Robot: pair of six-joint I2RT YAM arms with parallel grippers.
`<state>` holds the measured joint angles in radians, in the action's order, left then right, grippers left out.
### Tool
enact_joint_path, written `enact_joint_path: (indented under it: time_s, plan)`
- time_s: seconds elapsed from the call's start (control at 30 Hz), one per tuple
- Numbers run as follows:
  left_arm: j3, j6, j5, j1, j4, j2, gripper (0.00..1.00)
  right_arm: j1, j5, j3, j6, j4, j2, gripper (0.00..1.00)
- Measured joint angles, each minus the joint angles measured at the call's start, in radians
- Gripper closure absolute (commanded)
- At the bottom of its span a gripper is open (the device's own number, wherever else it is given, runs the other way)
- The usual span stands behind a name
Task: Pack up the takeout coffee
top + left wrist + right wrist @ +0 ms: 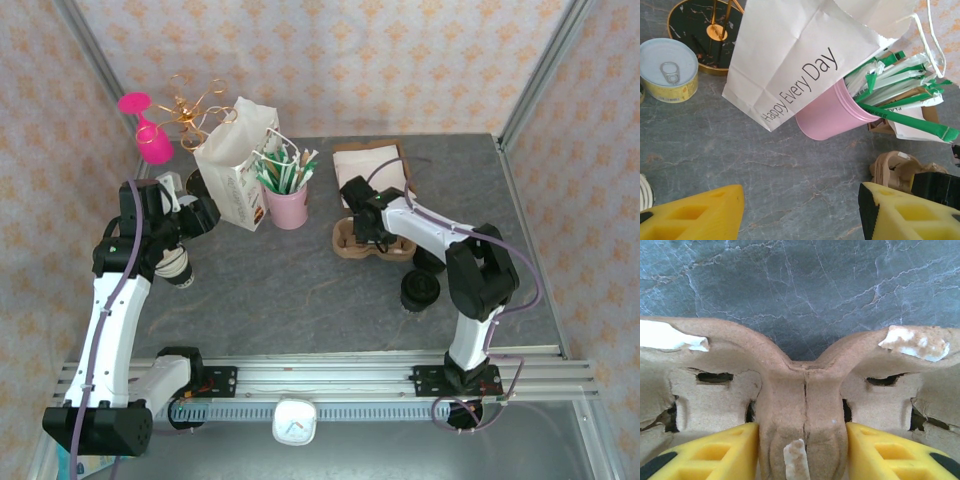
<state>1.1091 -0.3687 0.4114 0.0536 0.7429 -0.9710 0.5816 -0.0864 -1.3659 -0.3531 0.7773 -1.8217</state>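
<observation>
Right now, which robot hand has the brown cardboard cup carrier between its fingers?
The right hand: its yellow fingers pinch the middle ridge of the brown cardboard cup carrier. The left hand is open over grey table, near the white paper bag.

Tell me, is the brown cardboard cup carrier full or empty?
Empty: the right wrist view shows both wells of the brown cardboard cup carrier with bare walls, no cup inside.

Bag (pixel 238 165) stands toward the tabletop's (pixel 300 290) far-left corner, straw cup (pixel 288 205) touching its right side; carrier (pixel 348 243) sits further right, napkins (pixel 365 162) behind it
</observation>
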Motion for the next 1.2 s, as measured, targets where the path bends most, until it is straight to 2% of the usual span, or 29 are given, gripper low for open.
enact_joint_path:
  time_s: [0.27, 0.47, 0.77, 0.87, 1.03, 1.2]
  plan:
    - [0.007, 0.0, -0.004, -0.008, 0.0, -0.009, 0.36, 0.0, 0.0, -0.024, 0.011, 0.021, 0.043, 0.54]
    - [0.021, 0.0, -0.008, -0.008, -0.001, -0.013, 0.36, -0.002, 0.005, -0.024, 0.022, 0.023, 0.057, 0.43]
    - [0.021, 0.0, -0.008, -0.008, 0.0, -0.014, 0.36, -0.003, 0.026, -0.018, 0.022, 0.008, -0.01, 0.39]
    - [0.021, 0.0, -0.011, -0.008, 0.0, -0.016, 0.36, -0.003, 0.025, 0.003, 0.021, 0.009, -0.028, 0.39]
    - [0.021, -0.001, -0.011, -0.008, 0.0, -0.019, 0.36, -0.003, 0.026, 0.014, 0.019, 0.002, -0.03, 0.49]
    - [0.021, -0.001, -0.016, -0.022, 0.0, -0.024, 0.36, -0.005, 0.026, 0.016, 0.017, 0.0, -0.03, 0.53]
